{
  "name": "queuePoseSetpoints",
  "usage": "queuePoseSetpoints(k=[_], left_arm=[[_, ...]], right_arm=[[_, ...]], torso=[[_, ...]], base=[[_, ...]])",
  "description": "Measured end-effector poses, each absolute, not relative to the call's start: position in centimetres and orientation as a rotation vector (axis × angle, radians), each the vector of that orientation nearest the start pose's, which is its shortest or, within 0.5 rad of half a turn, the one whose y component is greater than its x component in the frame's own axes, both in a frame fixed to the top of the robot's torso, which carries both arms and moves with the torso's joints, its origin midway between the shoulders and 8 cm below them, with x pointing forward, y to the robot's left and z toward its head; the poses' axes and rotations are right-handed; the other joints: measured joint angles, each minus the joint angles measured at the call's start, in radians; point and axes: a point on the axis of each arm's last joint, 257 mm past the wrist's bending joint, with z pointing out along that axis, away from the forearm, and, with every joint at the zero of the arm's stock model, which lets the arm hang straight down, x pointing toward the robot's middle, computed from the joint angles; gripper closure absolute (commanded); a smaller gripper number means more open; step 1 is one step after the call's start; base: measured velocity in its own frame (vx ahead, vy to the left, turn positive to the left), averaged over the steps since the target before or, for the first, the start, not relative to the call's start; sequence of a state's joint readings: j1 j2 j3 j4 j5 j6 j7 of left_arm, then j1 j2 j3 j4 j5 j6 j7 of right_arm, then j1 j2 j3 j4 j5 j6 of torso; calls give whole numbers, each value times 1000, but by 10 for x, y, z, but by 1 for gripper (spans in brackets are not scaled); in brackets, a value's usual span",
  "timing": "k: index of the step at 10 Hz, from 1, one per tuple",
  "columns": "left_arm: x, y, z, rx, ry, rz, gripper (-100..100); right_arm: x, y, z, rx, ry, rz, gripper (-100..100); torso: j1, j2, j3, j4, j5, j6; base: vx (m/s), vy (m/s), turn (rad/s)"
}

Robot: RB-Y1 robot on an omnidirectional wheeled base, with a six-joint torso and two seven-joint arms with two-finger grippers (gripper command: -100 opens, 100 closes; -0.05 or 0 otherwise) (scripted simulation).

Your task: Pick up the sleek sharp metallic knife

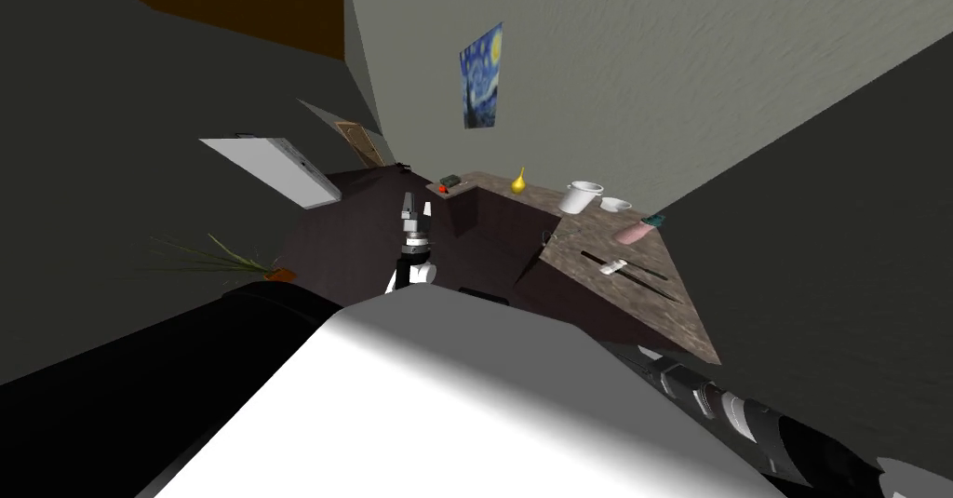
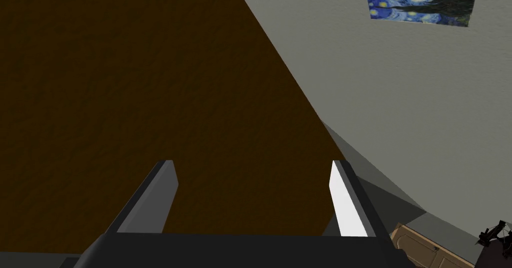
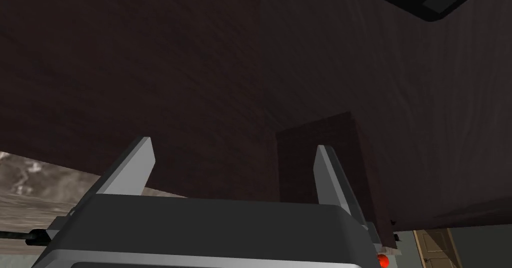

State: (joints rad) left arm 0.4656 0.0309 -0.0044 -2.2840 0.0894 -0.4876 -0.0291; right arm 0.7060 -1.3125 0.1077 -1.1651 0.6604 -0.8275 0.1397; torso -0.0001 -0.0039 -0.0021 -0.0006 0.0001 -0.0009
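The knife is a thin dark strip with a pale piece near its middle. It lies flat on the mottled stone countertop to my right in the head view. My left gripper is raised over the dark floor, well left of the counter, and its fingers are open with nothing between them. Only the forearm of my right arm shows, low at the right, short of the counter's near end. The right gripper is open and empty, facing the dark wood cabinet front.
Further back on the counter stand a white mug, a white bowl, a pink item and a yellow vase. A potted plant and a white appliance are on my left.
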Motion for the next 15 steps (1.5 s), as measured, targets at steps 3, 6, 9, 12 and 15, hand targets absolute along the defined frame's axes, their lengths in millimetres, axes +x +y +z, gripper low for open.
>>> queuePoseSetpoints(k=[3, 6, 9, 12, 15], left_arm=[[347, 282, 35, -664, 575, -1355, 0], [347, 282, 35, -664, 575, -1355, 0], [347, 282, 35, -664, 575, -1355, 0], [347, 282, 35, -664, 575, -1355, 0], [347, 282, 35, -664, 575, -1355, 0]], right_arm=[[117, -617, -363, -586, 2684, 123, -100], [86, -671, -346, -678, 2801, -13, -100], [60, -711, -332, -754, 2886, -126, -100], [42, -731, -325, -800, 2946, -196, -100], [27, -736, -327, -822, 2982, -208, 0]], torso=[[-1, 1, 0, 0, 0, 2], [-5, -5, -3, -1, -1, 0], [-5, -5, -3, -1, -2, 2], [-7, -5, -3, -1, -2, 1], [-2, -1, -1, 0, -1, 3]], base=[[46, -17, 236], [132, -86, 436], [114, -102, 258], [99, -131, 316], [42, -66, 86]])
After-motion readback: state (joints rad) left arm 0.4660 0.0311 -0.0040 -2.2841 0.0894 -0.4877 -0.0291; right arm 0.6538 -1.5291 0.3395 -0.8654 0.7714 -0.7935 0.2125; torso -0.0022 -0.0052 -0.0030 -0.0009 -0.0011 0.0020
